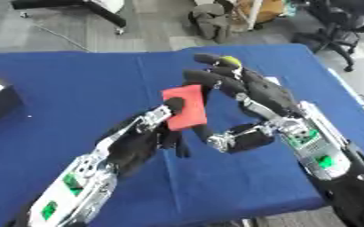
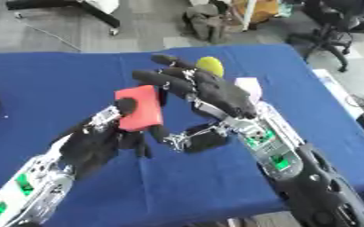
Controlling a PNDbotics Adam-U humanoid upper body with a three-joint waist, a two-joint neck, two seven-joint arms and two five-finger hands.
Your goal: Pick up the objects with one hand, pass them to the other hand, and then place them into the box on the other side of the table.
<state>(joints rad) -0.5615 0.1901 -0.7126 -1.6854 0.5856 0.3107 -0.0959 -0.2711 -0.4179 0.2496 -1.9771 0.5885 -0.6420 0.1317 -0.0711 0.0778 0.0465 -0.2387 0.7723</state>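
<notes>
Red block (image 1: pixel 186 107) pinched by left hand (image 1: pixel 150 137); open right hand (image 2: pixel 208 91) is in front of a yellow ball (image 2: pixel 210 64).

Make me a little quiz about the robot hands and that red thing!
1. True or false: the red block lies flat on the blue table.
2. Which hand has its fingers on the block: the left hand or the right hand?
3. What colour is the round thing behind the right hand?

Key: 1. False, it is held up between the hands. 2. The left; the right hand's fingers are spread just beside it. 3. Yellow-green.
</notes>
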